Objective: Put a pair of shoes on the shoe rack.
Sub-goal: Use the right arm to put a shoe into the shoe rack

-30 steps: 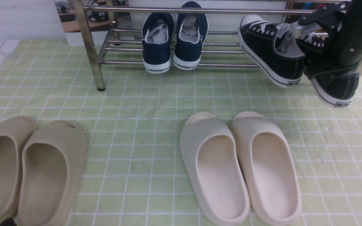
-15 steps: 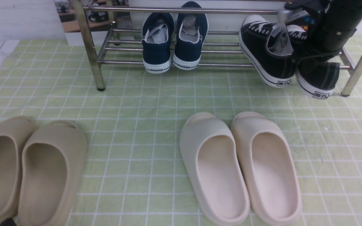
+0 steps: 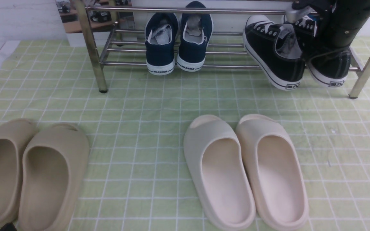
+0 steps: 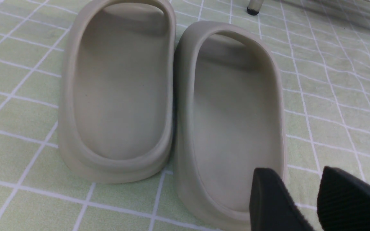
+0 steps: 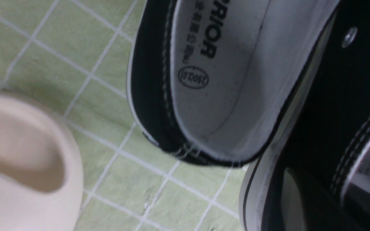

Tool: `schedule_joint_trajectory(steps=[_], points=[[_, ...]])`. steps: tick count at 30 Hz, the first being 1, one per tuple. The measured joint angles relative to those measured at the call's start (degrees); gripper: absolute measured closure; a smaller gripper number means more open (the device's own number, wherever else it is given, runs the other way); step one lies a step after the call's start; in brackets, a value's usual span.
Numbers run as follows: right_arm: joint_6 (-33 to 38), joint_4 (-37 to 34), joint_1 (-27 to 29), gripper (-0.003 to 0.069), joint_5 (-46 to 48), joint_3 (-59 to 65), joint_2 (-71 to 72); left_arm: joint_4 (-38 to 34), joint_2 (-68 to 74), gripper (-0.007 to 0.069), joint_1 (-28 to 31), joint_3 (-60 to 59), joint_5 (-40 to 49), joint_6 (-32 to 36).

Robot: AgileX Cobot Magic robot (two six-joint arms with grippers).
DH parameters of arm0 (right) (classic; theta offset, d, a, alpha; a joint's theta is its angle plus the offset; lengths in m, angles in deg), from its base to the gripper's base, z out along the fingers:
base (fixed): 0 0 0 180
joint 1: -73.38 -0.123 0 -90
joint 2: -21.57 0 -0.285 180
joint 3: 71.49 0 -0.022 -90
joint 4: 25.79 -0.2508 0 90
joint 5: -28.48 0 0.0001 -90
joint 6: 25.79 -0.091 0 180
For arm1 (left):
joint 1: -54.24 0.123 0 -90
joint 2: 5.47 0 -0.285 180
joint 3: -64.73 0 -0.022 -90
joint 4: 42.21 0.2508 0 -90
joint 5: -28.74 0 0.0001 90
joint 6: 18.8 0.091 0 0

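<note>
Sneakers first: the pair of black canvas sneakers [image 3: 278, 54] hangs tilted at the right end of the chrome shoe rack [image 3: 90, 48]. Their white toe caps point in over the lower shelf bars, and their heels stick out past the front bar, clear of the green checked cloth [image 3: 146, 106]. My right arm [image 3: 345, 22] reaches down between the two shoes. The right gripper [image 3: 302, 24] is mostly hidden by the arm and the shoe collars, but it is clamped shut on the pair where the inner collars meet. In the right wrist view I see one sneaker's grey insole [image 5: 217, 64] with printed lettering, its heel hovering above the cloth, and the second sneaker pressed just beside it.

On the same lower shelf, towards the middle, a pair of navy WARRIOR sneakers [image 3: 178, 45] stands with heels facing me, well apart from the black pair.

Nearer to me, a pair of cream foam slides [image 3: 223, 173] lies side by side on the cloth. A pair of tan foam slides [image 3: 47, 173] lies at the far left. My left gripper [image 4: 297, 173] hovers low over the heel of one tan slide, its two black fingers [image 4: 268, 199] spread apart with nothing between them.
</note>
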Motion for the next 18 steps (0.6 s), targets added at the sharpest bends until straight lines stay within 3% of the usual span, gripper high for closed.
schedule_joint_trajectory(steps=[12,18], points=[[-0.6,0.1,0.1,0.0631,-6.6,0.0,-3.4,0.0,0.0,0.0386,0.0,0.0,0.0,0.0],[-3.3,0.1,0.1,0.0529,-7.4,0.0,-3.5,0.0,0.0,0.0386,0.0,0.0,0.0,0.0]])
